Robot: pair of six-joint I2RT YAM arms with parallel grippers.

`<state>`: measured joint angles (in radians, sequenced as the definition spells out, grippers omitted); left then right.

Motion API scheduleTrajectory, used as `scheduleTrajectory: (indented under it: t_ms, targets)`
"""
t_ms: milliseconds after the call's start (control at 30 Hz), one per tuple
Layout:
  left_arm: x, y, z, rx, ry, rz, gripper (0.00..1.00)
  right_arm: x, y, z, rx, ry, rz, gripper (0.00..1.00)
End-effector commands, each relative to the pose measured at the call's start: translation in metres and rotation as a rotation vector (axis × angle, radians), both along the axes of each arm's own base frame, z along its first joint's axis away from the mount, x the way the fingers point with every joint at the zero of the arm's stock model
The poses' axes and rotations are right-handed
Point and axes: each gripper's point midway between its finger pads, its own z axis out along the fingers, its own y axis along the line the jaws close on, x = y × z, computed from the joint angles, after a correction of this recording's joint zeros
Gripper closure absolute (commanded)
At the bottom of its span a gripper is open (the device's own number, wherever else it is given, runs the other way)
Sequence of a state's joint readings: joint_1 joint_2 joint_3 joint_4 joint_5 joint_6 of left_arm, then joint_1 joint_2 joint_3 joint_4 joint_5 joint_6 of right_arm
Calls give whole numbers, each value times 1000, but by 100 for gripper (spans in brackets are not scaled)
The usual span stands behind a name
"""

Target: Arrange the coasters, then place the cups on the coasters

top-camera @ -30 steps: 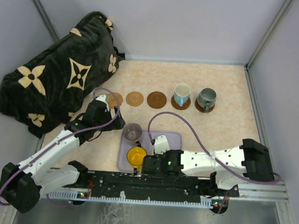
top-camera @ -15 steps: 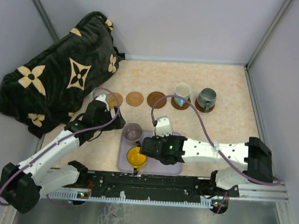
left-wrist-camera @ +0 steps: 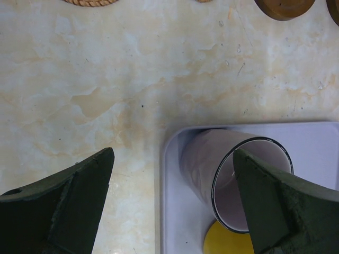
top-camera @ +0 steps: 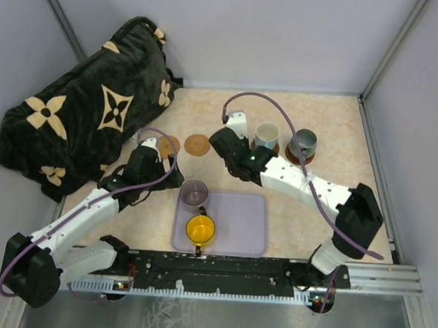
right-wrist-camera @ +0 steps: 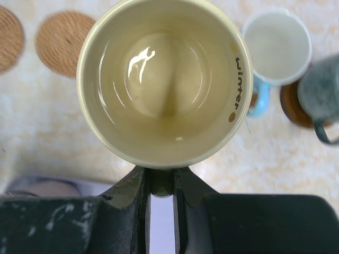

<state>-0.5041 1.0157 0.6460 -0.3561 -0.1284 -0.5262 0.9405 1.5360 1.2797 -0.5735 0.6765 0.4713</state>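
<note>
- The right fingers (right-wrist-camera: 132,190) are clamped shut on the handle of the cream cup (right-wrist-camera: 159,79). This holds it upright and mouth-up, and leaves its base free to land flat.
- That cup hangs over the row of coasters that crosses the middle of the tabletop (top-camera: 333,119), between the two tan coasters (top-camera: 197,143) and the white cup (top-camera: 266,135). The gap there is the likely target.
- The free dark coaster (left-wrist-camera: 283,6) shows bare at the top of the left wrist view, so I judge the cream cup is not yet set down. It cannot be told whether the cup is centred over it.
- The white cup and the grey-green cup (top-camera: 304,142) each sit on a dark coaster toward the right edge of the tabletop. The row seems to be filling from that side, which leaves the tan pair for the last cups.
- The purple cup (left-wrist-camera: 233,180) stands in the far-left corner of the lavender tray (top-camera: 237,225), which lies at the near edge. The yellow cup (top-camera: 200,227) is just nearer on the same tray. Both wait there as unplaced stock.
- The left fingers (left-wrist-camera: 69,206) are spread wide apart, holding nothing. They hang just left of the purple cup without touching it. This looks like a ready position that keeps clear of the other arm.
</note>
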Motion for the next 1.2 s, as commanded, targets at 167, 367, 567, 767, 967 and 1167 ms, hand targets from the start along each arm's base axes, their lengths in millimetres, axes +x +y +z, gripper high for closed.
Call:
scheduleTrajectory:
  t_ms: [167,367,567,767,967,1167]
  targets:
    - [13,0,-2,28,-26,15,0,92,47,31,87,-114,40,100]
    - [11,-3,-10,16,0,13,1,123,44,7,77,-93,6,100]
    - [11,-3,-8,3,-12,19,1,137,40,-13,95,-62,-22,100]
    - [11,-4,-8,4,-9,13,0,138,43,-29,125,-12,-33,100]
    - [11,-4,-9,6,-3,10,0,133,44,-35,142,6,-35,100]
    - [11,-4,-10,6,-2,9,0,130,41,-40,141,17,-40,100]
